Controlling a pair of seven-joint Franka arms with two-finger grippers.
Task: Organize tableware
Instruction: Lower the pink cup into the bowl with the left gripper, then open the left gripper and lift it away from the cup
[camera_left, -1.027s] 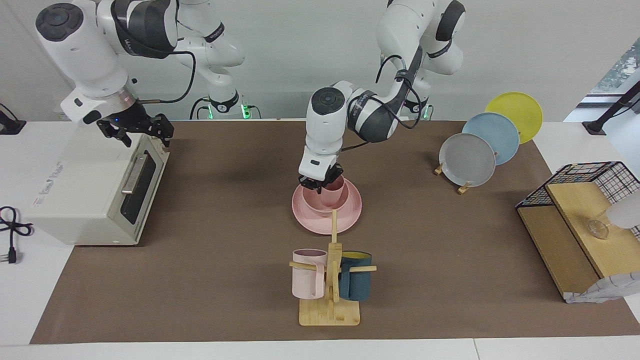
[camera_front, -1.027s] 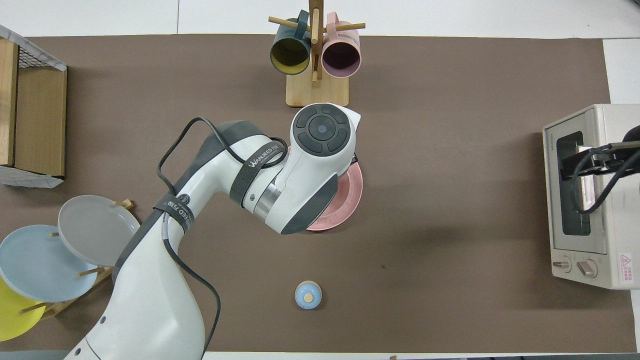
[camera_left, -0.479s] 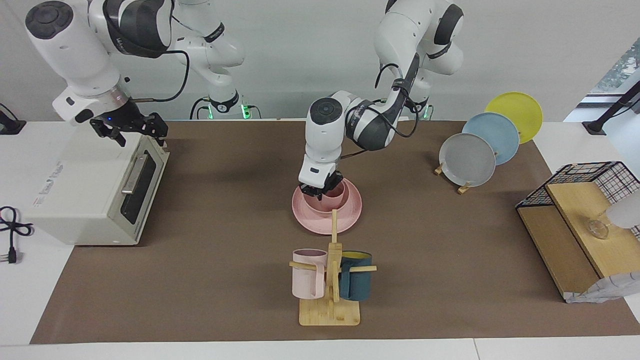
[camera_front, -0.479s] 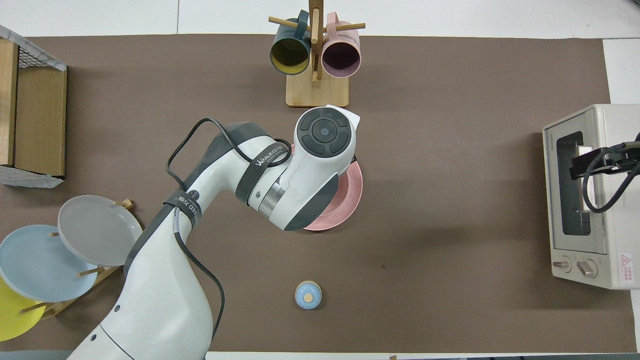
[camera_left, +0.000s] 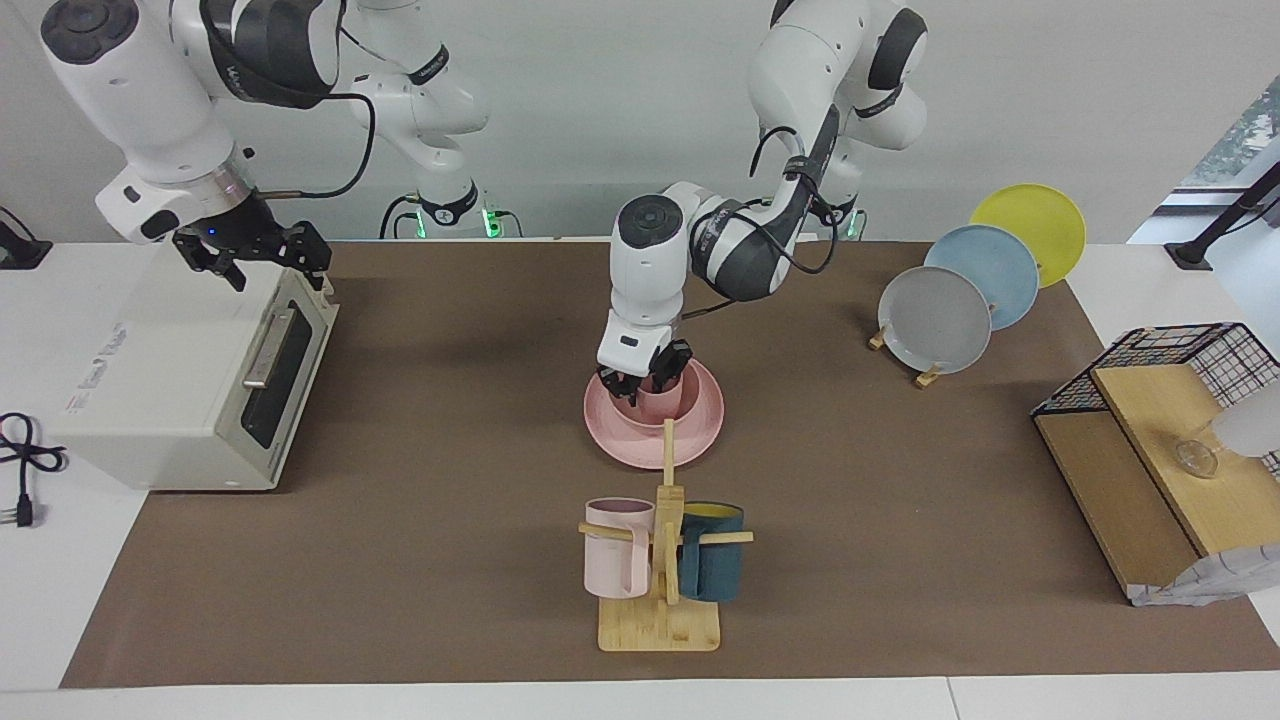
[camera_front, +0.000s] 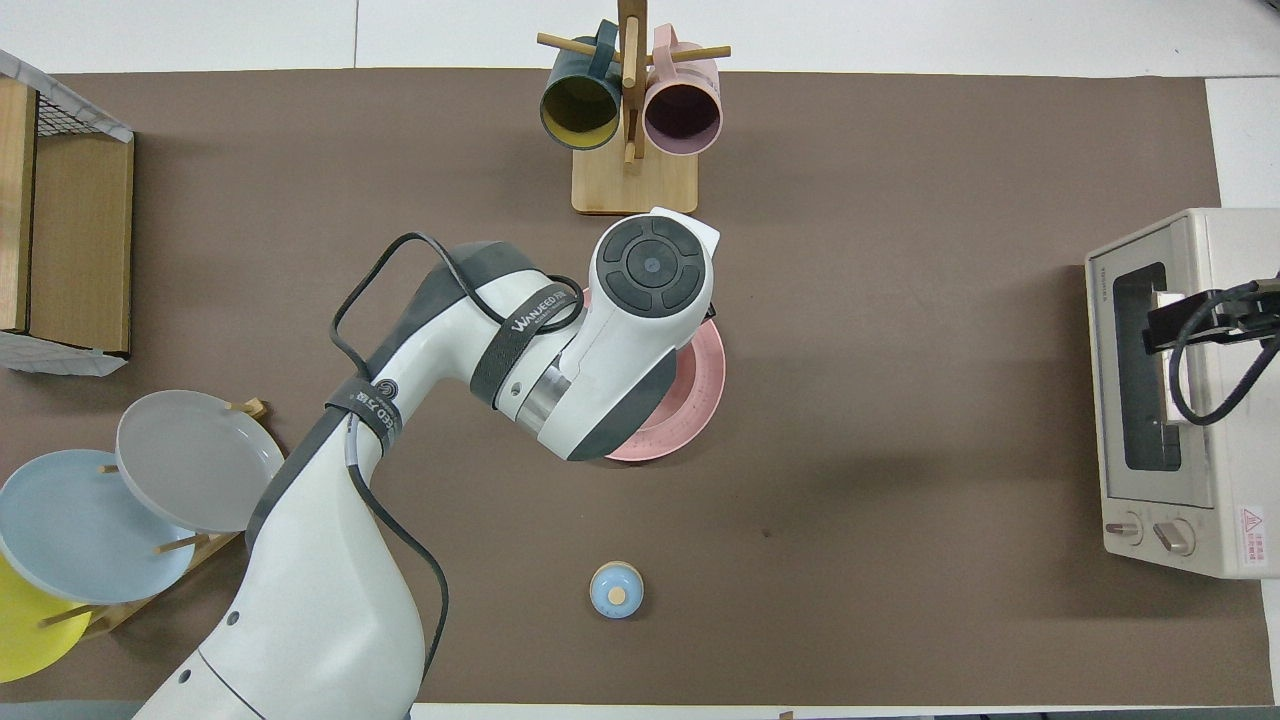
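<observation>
Left end effector (camera_left: 646, 378) open astride one pink cup (camera_left: 661, 392), in one bowl (camera_left: 640, 410), on one plate (camera_left: 700, 425)

The table (camera_left: 420, 560) carries a pink plate (camera_left: 700, 435), mug stand (camera_left: 658, 628), toaster oven (camera_left: 170, 400), plate rack (camera_left: 925, 378) and crate (camera_left: 1130, 500).

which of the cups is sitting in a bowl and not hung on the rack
The small handleless pink cup, standing inside the pink bowl on the pink plate, with the left gripper at it. The pale pink mug and teal mug hang on the wooden rack.
</observation>
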